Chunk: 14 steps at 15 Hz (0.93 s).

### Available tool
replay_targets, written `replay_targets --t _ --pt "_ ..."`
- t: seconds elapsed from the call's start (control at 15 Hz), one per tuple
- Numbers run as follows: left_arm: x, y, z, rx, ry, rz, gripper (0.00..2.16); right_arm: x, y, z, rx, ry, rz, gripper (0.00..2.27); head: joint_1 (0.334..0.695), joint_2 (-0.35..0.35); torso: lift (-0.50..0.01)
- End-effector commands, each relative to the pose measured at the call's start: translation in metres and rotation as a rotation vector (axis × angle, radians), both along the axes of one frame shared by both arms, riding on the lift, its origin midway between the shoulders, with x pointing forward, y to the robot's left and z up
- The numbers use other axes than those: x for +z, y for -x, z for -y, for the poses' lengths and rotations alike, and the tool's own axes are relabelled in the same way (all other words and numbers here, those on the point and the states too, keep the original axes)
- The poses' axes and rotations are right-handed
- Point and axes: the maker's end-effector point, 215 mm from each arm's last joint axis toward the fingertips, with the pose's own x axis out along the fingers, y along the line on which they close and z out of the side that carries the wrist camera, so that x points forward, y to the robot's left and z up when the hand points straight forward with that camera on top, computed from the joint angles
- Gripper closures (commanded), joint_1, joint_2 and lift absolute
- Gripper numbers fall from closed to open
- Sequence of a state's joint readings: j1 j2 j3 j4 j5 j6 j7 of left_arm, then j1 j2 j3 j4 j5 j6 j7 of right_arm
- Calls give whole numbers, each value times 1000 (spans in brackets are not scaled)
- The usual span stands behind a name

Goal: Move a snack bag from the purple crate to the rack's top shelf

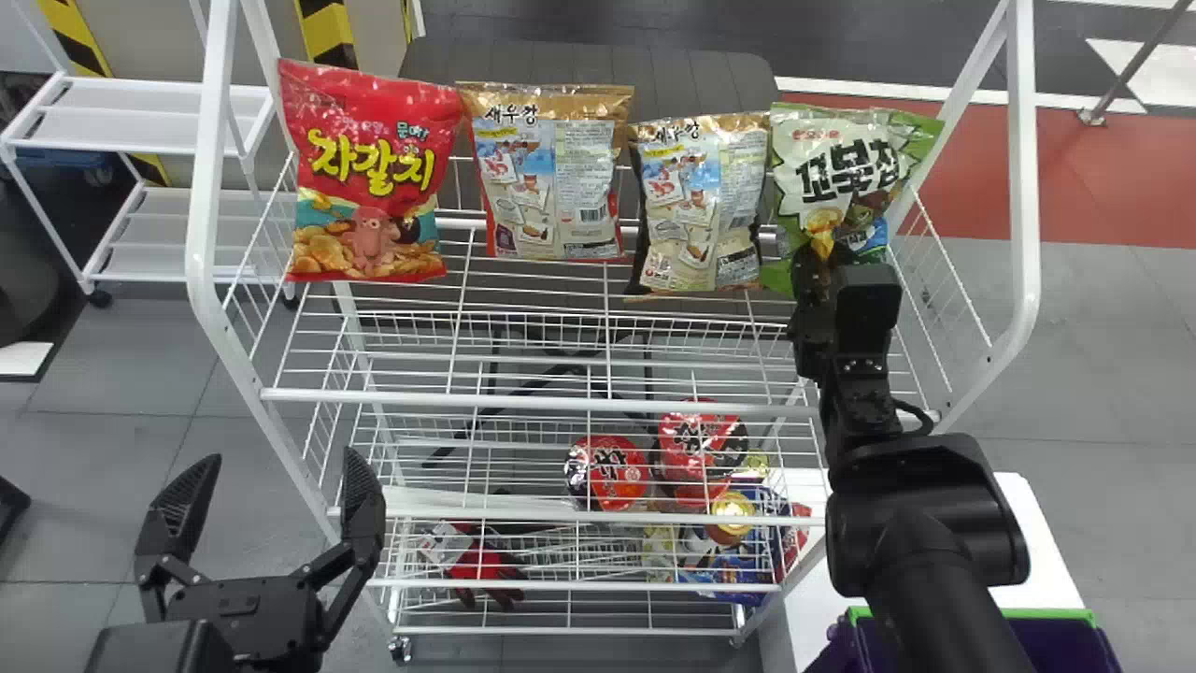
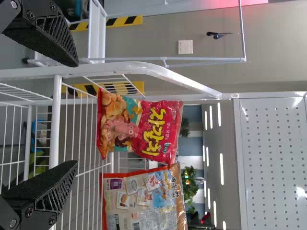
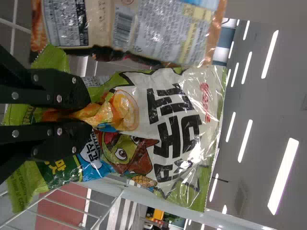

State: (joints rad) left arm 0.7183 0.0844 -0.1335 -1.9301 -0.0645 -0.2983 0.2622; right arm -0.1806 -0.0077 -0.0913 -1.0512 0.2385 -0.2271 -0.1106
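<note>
At the right end of the rack's top shelf (image 1: 533, 404), my right gripper (image 1: 822, 271) is shut on the lower part of the green snack bag (image 1: 846, 178), which stands upright. In the right wrist view the fingers of my right gripper (image 3: 86, 112) pinch a fold of the green snack bag (image 3: 172, 129). My left gripper (image 1: 266, 486) is held open with nothing between its fingers, in front of the rack's left side; the left wrist view shows the left gripper (image 2: 76, 115) with its fingers wide apart. The purple crate (image 1: 1065, 640) stands at the lower right, partly hidden by my right arm.
Left of the green bag on the top shelf stand two brown-topped bags (image 1: 696, 206) (image 1: 551, 178) and a red bag (image 1: 369, 178). White rack posts (image 1: 1025, 187) rise at both sides. Red packs (image 1: 607, 472) and other goods lie on lower shelves.
</note>
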Motion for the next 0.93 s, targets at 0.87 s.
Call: replay_targets --t 0.87 --pt "-1 0 5 -4 6 -4 90 27 25 1 -2 -4 130 157 695 -99 0"
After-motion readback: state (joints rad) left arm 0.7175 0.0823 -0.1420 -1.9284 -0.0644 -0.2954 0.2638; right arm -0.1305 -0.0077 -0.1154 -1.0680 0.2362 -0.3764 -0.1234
